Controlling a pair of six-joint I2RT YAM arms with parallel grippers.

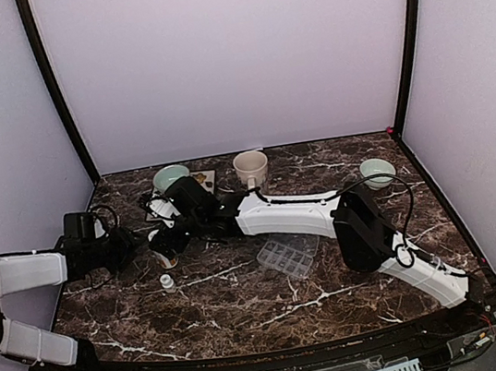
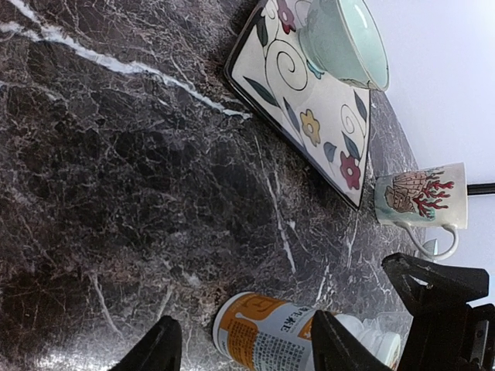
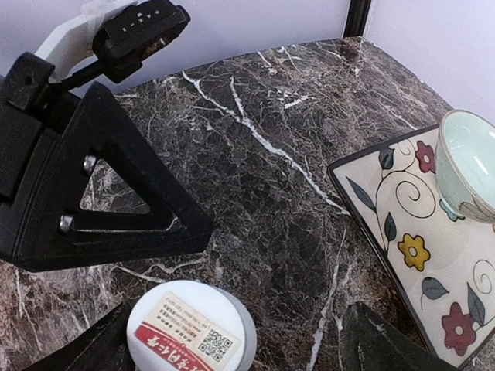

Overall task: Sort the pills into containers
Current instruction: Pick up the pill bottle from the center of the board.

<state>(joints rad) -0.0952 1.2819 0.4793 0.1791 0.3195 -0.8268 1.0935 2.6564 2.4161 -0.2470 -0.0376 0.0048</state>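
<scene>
White, orange-labelled plastic pill bottle (image 2: 263, 332) sits between both tools, probably for steadying: right gripper (image 3: 236, 338) splayed wider than it, left gripper (image 2: 247, 345) unreadable; clear compartmented plastic tray (image 1: 287, 256) lies well to their right.

A dark brown marbled counter (image 2: 116, 193), streaked with white veins. The square plate (image 2: 309, 116) is cream, painted with red and yellow flowers, dark leaves and black spirals. The bowl (image 2: 348, 39) is pale green. The cream mug (image 2: 421, 197) bears red coral and a brownish netted motif. The bottle (image 2: 271, 332) wears an orange-and-white label. The pill tray (image 1: 287, 256) is clear.
</scene>
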